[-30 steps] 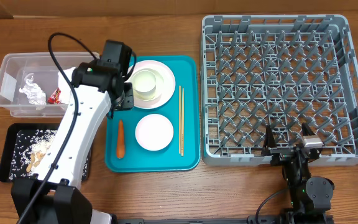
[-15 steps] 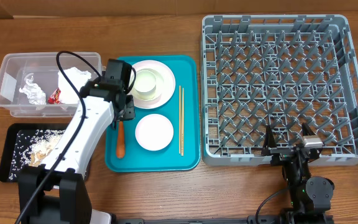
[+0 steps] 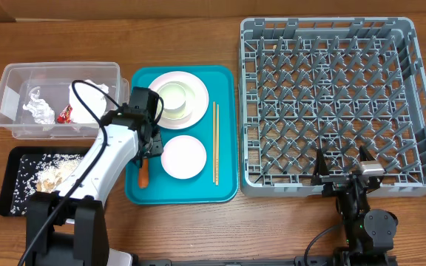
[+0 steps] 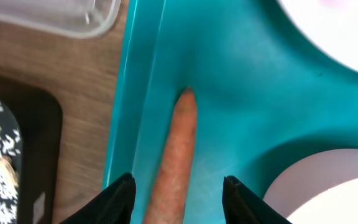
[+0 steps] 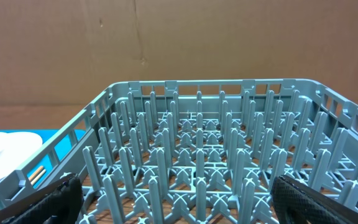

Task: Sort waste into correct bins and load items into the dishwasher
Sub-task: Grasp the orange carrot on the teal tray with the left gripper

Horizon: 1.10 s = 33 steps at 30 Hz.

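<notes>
- Orange carrot piece (image 4: 178, 155) lies lengthwise on the floor of the teal tray (image 4: 247, 112), close along the tray's left wall, with its pointed end away from the wrist camera.
- We see the left gripper (image 4: 179, 202) poised over it with the jaws released, one finger on either side of the carrot piece. Neither appears to touch it, and nothing is grasped yet.
- Our first worry is the finger on the wall side. It sits just beside the sloping wall, so on the way down it could land on the slope, ride up or shove the teal tray, and the jaws would close off-centre.
- The carrot piece is round and tapered. A pinch near the thin end, or one made too high, could squeeze it out or roll it towards the white bowl (image 3: 183, 157) just beside it, which the other finger might also nudge.
- If it is lifted too low, it could catch on the tray wall and be knocked loose onto the table.
- We judge that it belongs with the food crumbs in the black tray (image 3: 13, 153). Dropping it into the clear tub (image 3: 6, 74), which holds napkins and a wrapper, would be a mis-sort.
- The right gripper (image 5: 179, 205) rests at the near edge of the grey rack (image 3: 328, 24) with its jaws spread and empty, well apart from all this.
</notes>
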Available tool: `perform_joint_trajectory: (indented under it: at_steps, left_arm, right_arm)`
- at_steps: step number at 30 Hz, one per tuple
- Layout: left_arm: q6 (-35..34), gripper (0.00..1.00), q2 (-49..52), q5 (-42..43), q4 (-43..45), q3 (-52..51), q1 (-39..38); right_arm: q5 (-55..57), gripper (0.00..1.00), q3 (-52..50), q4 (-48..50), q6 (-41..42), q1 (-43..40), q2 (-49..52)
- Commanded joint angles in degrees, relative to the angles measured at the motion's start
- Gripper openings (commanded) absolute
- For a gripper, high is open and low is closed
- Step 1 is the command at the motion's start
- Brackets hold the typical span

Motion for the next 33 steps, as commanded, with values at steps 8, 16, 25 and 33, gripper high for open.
perform_joint_trajectory:
  at_steps: [8,16,25,33]
  left_arm:
    - [-4.59,0.45,-0.52,0.48,5.77,-7.21,0.31]
    - [-4.57,0.39,-0.52,0.09,9.73,-11.26,0.31]
    - [-3.48,0.2,-0.55,0.07,9.94,-11.72,0.31]
    - [-3.48,0.05,-0.61,0.07,5.7,-7.61,0.31]
  right_arm:
    - [-0.31,1.0,-0.61,0.42,-0.04,-0.2,-0.61]
    - [-0.31,1.0,-0.61,0.42,-0.04,-0.2,-0.61]
    - [-0.31,1.0,-0.61,0.42,-0.04,-0.2,-0.61]
    - [-0.31,1.0,-0.61,0.42,-0.04,-0.2,-0.61]
